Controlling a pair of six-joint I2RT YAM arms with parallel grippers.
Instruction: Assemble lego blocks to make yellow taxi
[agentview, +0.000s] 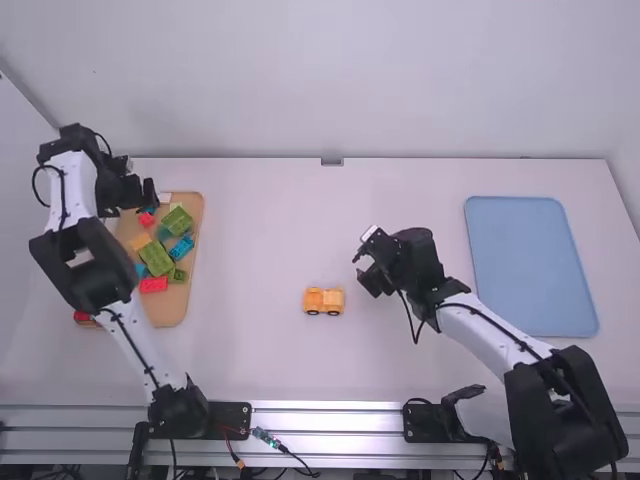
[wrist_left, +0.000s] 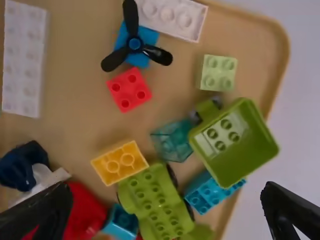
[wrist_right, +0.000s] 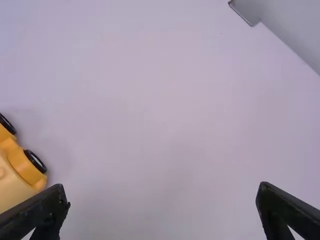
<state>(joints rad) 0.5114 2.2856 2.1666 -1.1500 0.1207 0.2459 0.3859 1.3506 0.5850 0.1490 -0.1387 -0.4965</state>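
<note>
One wheeled yellow body stands inboard of the table's near edge; with left pincer and right pincer spread apart, you probably have the tray's yellow brick left to fit.

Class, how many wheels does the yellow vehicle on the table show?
4. On the vehicle, a near pair lines the side toward the arms' bases; a far pair lines the opposite side.

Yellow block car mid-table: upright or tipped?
Upright. High view: yellow block car sits body-up on the white table, two black wheels showing beneath.
</note>
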